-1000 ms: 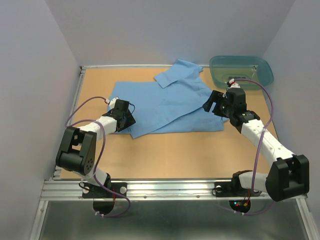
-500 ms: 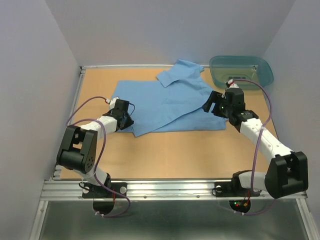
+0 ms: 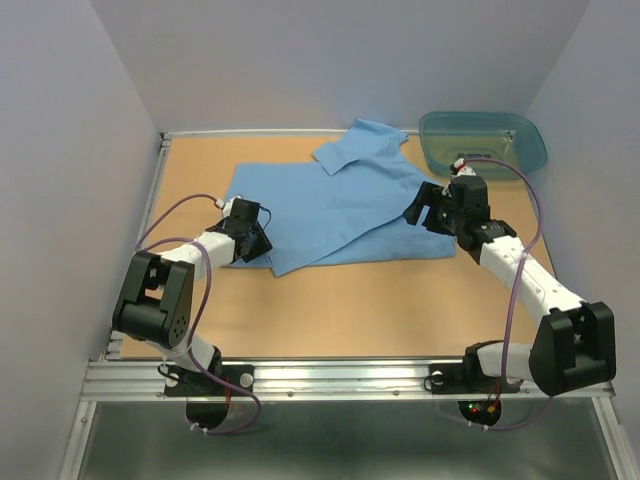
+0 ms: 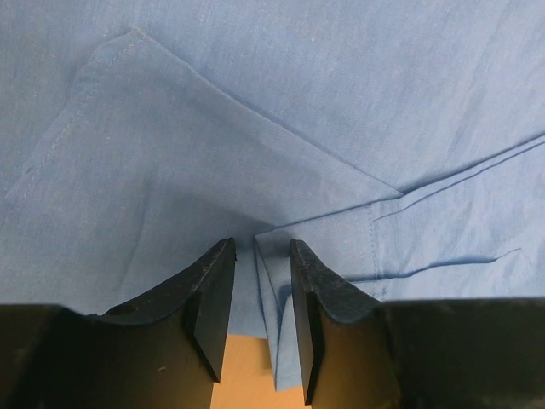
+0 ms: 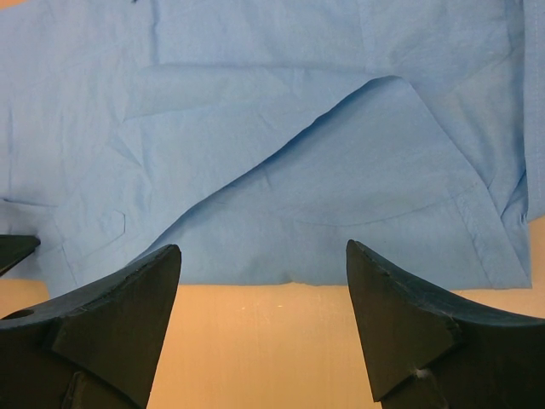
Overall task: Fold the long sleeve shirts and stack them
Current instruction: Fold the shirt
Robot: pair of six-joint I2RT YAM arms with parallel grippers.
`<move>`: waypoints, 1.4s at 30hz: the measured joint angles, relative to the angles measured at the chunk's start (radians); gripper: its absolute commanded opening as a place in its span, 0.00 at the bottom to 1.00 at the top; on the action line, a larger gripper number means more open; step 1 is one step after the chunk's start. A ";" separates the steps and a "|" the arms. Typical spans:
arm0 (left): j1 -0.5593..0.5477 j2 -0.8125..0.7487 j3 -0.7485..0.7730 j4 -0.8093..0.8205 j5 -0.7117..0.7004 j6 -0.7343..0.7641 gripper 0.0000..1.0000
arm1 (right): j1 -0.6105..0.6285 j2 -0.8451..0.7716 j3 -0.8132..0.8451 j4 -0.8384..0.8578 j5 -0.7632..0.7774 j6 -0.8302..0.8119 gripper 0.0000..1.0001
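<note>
Shirt: one long sleeve shirt (image 3: 335, 205) lies spread on the table (image 3: 350, 300), with one layer already folded over across its body. Only its near left corner is at a gripper.
Left gripper (image 4: 260, 247): the jaws stand only a little apart. A stitched corner of the cloth runs into the gap between them, and bare table shows at the back of that gap. I see no pinch yet.
Right gripper (image 5: 262, 247): the jaws are spread wide and hold nothing. The near edge of the shirt lies well below the fingertips, and there is cloth as well as table in view between the fingers (image 5: 128, 307).
Tub (image 3: 483, 140): it stands behind the right gripper, apart from the shirt.
Step in hand: I judge it is taking both near corners for the next fold.
How to do it well: the left jaws should close on all the layers in the gap, not only the top one. The right jaws should go down to the cloth and over to the near right corner, then close. Both should lift together, so that the cloth does not skew.
</note>
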 measured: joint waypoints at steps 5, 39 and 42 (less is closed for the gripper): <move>-0.015 0.000 0.002 -0.001 0.013 -0.008 0.40 | 0.000 0.000 0.000 0.002 -0.016 0.000 0.84; -0.077 0.034 0.216 -0.124 -0.115 0.093 0.00 | 0.000 -0.001 0.000 0.009 -0.022 -0.004 0.84; -0.079 0.035 0.284 -0.135 -0.166 0.156 0.00 | 0.000 -0.001 0.000 0.009 -0.023 -0.005 0.83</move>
